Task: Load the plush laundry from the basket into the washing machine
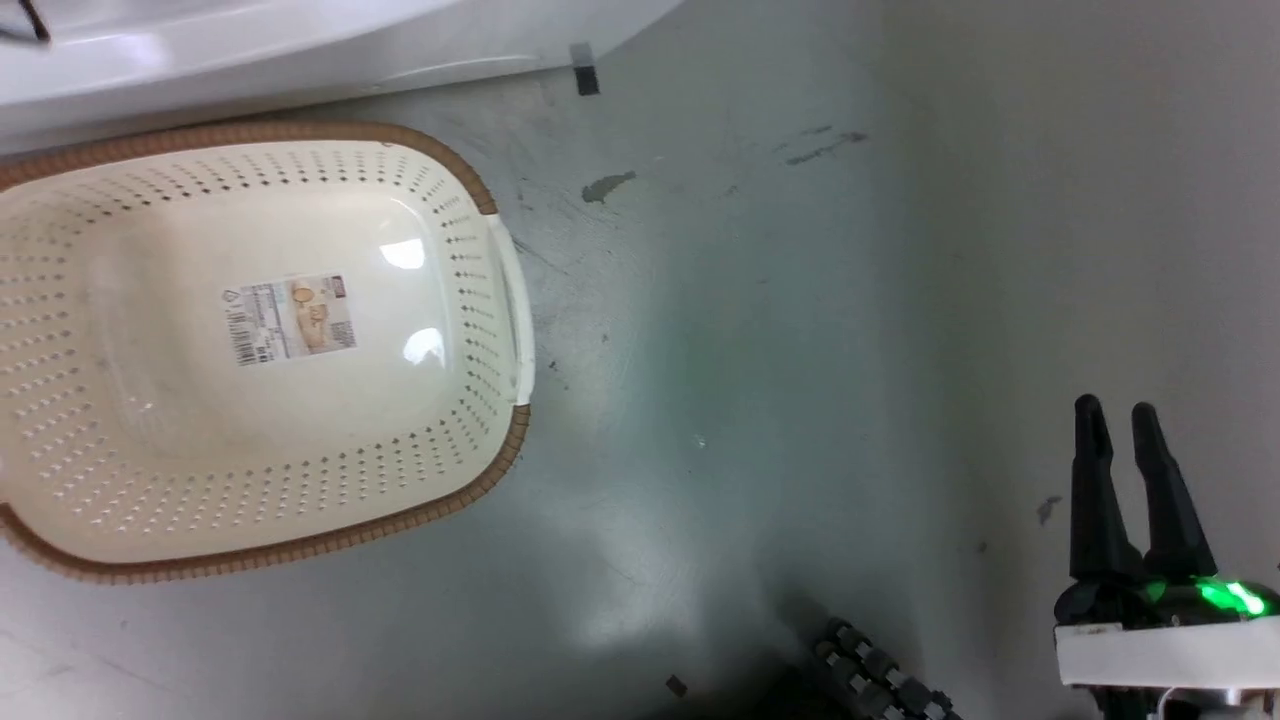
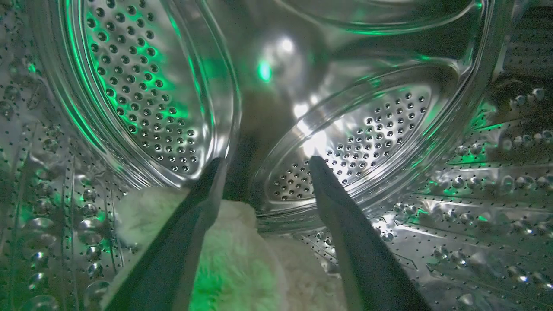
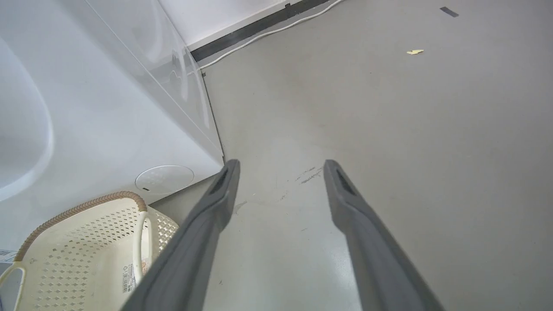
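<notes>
Standing along the top edge of the head view, the large white front-loading washing machine [image 1: 250,50] has its lower front just beside the basket. The right wrist view shows its smooth white panel with a round service cover [image 3: 164,179] low on it. Inside it, the left wrist view shows the perforated steel drum [image 2: 367,129], shiny and lit green. The grey, scuffed floor [image 1: 800,300] spreads out to the right of the machine. On it sits the cream oval plastic laundry basket [image 1: 470,330] with perforated sides, a brown woven-look rim and a white side handle [image 1: 515,300]; nothing lies in it. The beige, shaggy-furred plush laundry [image 2: 242,259] lies on the bottom of the drum, against its back wall. The left gripper [image 2: 265,160] reaches into the drum above the toy with its two long dark fingers spread wide and nothing pinched between them. One finger crosses in front of the fur, and whether it touches cannot be told. The right gripper [image 1: 1116,408] hangs over bare floor at the lower right, well apart from the basket, jaws likewise spread and empty. A paper label [image 1: 290,320] is stuck to the basket's inner bottom, and a small dark tape mark [image 1: 583,75] sits on the floor by the machine's corner.
</notes>
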### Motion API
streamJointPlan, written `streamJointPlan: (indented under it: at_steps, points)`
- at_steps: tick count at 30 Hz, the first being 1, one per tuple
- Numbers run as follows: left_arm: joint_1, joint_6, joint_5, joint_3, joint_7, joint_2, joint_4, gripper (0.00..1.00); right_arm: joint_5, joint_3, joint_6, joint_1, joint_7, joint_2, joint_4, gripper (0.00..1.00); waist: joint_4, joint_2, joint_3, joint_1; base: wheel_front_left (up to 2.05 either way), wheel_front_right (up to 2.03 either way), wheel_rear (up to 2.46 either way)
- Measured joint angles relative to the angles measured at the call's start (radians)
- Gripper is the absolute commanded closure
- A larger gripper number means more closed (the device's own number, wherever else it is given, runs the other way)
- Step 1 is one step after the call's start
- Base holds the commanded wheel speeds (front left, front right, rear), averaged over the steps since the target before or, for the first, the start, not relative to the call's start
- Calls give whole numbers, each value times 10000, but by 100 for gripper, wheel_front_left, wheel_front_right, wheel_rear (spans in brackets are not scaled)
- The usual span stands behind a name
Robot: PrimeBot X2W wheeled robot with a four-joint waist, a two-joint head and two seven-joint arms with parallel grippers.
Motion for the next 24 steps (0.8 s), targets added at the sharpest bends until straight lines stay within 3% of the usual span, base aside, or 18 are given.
streamJointPlan:
  at_steps: [10, 24]
  points:
    - [118, -326, -360, -211, -464, -855, 579, 0, -318, -449, 0, -525, 0, 0, 130, 0, 612, 0, -522, 0, 0, 0, 0]
    - [2124, -435, -721, -35, -796, -2011, 527, 0, -1030, -779, 0, -1013, 0, 0, 439, 0, 1594, 0, -1906, -1, 0, 0, 0]
